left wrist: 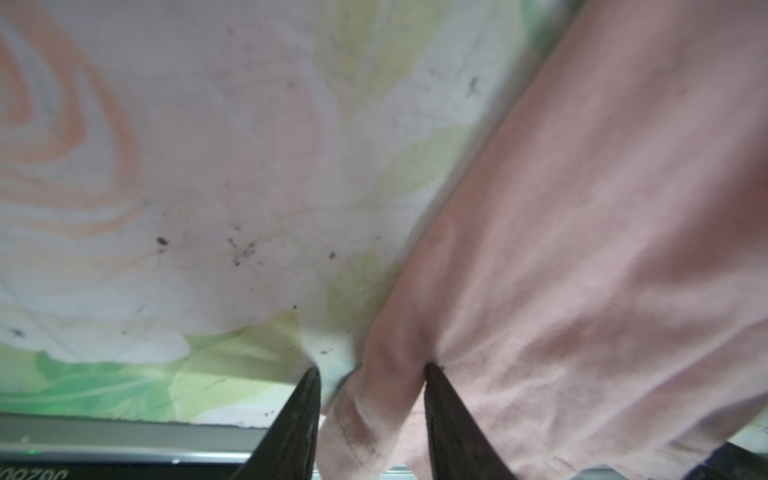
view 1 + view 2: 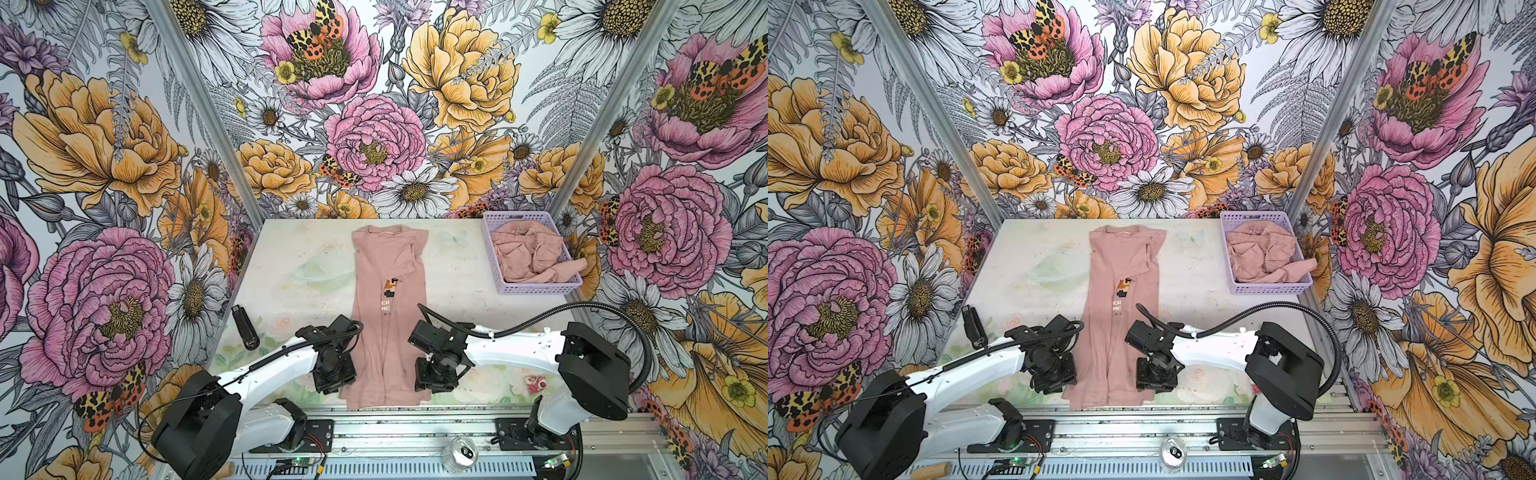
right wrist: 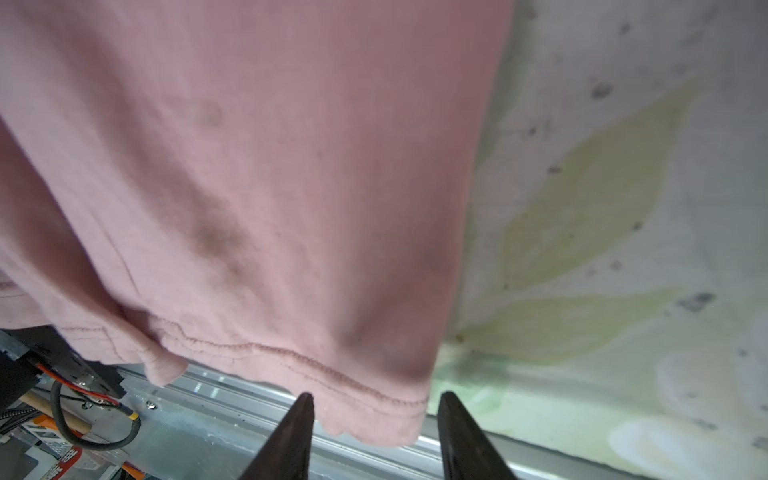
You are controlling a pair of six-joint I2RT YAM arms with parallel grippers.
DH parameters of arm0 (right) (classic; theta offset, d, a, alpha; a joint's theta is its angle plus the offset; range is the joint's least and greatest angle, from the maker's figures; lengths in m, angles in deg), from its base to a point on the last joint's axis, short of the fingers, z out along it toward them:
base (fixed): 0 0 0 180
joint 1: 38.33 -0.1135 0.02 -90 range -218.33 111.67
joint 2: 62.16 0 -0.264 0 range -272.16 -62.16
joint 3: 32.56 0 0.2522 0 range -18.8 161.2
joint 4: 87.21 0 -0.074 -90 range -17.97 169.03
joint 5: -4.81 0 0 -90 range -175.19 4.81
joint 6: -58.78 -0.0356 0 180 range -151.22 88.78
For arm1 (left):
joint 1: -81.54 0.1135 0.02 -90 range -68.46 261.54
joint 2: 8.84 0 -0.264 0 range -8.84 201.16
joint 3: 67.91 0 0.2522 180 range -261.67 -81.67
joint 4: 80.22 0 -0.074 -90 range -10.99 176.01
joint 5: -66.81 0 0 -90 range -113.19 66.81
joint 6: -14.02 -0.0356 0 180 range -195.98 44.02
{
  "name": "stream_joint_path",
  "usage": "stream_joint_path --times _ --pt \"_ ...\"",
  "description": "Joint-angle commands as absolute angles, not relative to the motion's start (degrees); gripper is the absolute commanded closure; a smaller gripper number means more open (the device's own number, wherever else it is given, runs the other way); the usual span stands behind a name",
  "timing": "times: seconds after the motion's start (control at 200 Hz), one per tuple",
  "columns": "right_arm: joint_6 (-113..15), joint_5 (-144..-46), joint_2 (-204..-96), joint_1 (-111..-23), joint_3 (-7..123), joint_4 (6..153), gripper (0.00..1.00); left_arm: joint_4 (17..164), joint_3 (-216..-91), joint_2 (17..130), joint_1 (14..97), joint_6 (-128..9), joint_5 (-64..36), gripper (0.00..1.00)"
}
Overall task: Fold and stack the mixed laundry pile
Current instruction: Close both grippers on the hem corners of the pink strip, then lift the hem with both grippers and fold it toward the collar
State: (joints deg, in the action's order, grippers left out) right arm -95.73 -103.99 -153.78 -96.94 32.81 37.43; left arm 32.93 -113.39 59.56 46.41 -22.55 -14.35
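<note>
The left gripper point(image 1: 372, 370) stands part-way open, its fingers point(image 1: 305, 415) apart, with the bunched near-left hem corner of the pink T-shirt point(image 1: 582, 232) lying between them. The right gripper point(image 3: 374, 399) is likewise part-way open. Its fingertips straddle the near-right hem corner, and the stitched hem lies just in front of them, not clamped.

In both top views the two grippers flank the near end of the T-shirt point(image 2: 382, 257), one at each side edge. The shirt lies flat down the middle of the pale floral table point(image 2: 299, 257), folded lengthwise into a narrow strip. Its long axis runs from the near edge to the far edge. The collar points at the back wall and the hem reaches the near rim, slightly overhanging the metal rail. The pixel print point(image 2: 390, 289) with white letters shows mid-strip.

Crumpled dusty-pink garments point(image 2: 528, 253) fill the lavender basket point(image 2: 536, 287) at the far right corner, well apart from the shirt.
</note>
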Motion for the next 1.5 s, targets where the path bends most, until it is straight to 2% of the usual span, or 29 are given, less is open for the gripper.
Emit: stream_joint_path --times 0.0,0.275,0.405,0.615,0.805,0.866,1.161,1.491 --pt "-97.09 -102.67 -154.86 -97.38 32.88 36.55 0.52 33.7 -113.22 60.6 45.63 -23.42 -16.16 0.58" --pt "-97.53 -101.98 -156.29 -97.13 33.53 36.58 0.58 33.87 -113.31 61.83 43.94 -23.77 -15.58 0.64" --pt "-97.33 -102.04 -156.56 -96.98 33.67 36.58 0.64 34.43 -113.14 62.37 43.55 -24.12 -14.79 0.74" --pt "-96.48 -102.24 -156.17 -96.6 33.31 36.64 0.79 34.53 -112.88 60.89 43.57 -23.95 -13.89 0.86" --pt "-95.7 -101.99 -154.85 -96.36 33.11 36.67 1.0 34.35 -112.88 59.06 43.63 -24.12 -12.34 0.97" --pt "-95.5 -102.22 -153.7 -96.01 32.99 36.66 1.0 33.93 -113.08 58.15 43.78 -24.03 -11.99 1.0" --pt "-91.96 -106.21 -150.79 -92.34 35.09 35.31 1.0 30.01 -118.46 56.19 48.42 -29.47 -10.57 1.0" --pt "-88.06 -110.77 -148.53 -84.08 40.88 32.09 1.0 26.58 -131.36 64.39 55.93 -40.42 -6.39 1.0"
